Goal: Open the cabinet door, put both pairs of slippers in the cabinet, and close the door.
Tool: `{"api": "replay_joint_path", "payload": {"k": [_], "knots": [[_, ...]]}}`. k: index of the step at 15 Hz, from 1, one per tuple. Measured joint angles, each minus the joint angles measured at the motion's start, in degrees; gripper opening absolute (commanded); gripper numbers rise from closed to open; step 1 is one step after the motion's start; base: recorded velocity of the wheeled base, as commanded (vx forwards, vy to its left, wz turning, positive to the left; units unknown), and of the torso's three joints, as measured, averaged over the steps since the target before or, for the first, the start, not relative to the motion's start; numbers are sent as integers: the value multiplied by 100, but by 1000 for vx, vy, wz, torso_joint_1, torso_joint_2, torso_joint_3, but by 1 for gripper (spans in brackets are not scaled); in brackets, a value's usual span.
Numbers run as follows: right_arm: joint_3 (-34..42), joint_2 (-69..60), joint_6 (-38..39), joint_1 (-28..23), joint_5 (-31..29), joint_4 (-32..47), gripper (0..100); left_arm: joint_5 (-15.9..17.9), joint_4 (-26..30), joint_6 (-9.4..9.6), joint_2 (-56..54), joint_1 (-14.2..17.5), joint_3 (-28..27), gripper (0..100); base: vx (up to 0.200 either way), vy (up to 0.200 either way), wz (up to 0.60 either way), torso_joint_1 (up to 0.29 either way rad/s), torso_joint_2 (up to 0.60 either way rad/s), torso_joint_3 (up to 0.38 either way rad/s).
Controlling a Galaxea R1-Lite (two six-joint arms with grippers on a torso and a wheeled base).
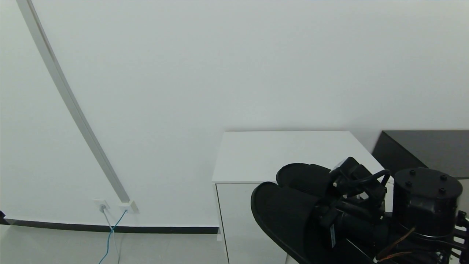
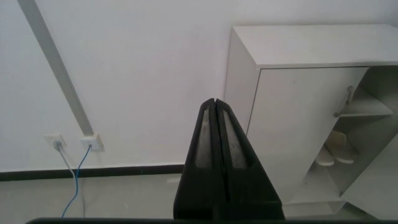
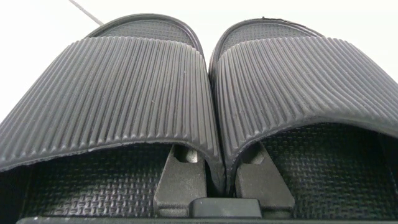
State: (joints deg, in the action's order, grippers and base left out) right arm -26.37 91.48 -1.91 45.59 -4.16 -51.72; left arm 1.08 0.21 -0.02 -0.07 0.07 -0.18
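A pair of black ribbed slippers [image 3: 205, 81] hangs side by side from my right gripper [image 3: 217, 171]. Its fingers [image 3: 180, 180] reach under the two straps and are shut on the slippers' touching inner edges. In the head view the black slippers [image 1: 289, 205] hover in front of the white cabinet [image 1: 282, 154], at its upper front edge. My left gripper [image 2: 215, 107] is shut on nothing and points toward the wall left of the cabinet [image 2: 298, 124]. The cabinet's left panel is shut. Its right side stands open, and a pair of beige slippers [image 2: 336, 149] lies on a lower shelf inside.
Two wall sockets with cables [image 1: 111, 209] sit low on the wall left of the cabinet, under a slanted grey conduit strip [image 1: 69, 99]. A dark table surface [image 1: 428, 146] stands right of the cabinet. Bare floor lies before the sockets.
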Motion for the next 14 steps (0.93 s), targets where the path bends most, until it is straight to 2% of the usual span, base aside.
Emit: {"api": "replay_joint_path", "payload": {"k": [9, 14], "knots": [[0, 11, 4, 0, 4, -2, 0, -5, 1, -2, 0, 0, 0, 0, 0, -200, 0, 1, 2, 4], [-52, 66, 28, -15, 4, -6, 0, 0, -5, -5, 0, 2, 0, 0, 0, 0, 0, 0, 0, 0]]}}
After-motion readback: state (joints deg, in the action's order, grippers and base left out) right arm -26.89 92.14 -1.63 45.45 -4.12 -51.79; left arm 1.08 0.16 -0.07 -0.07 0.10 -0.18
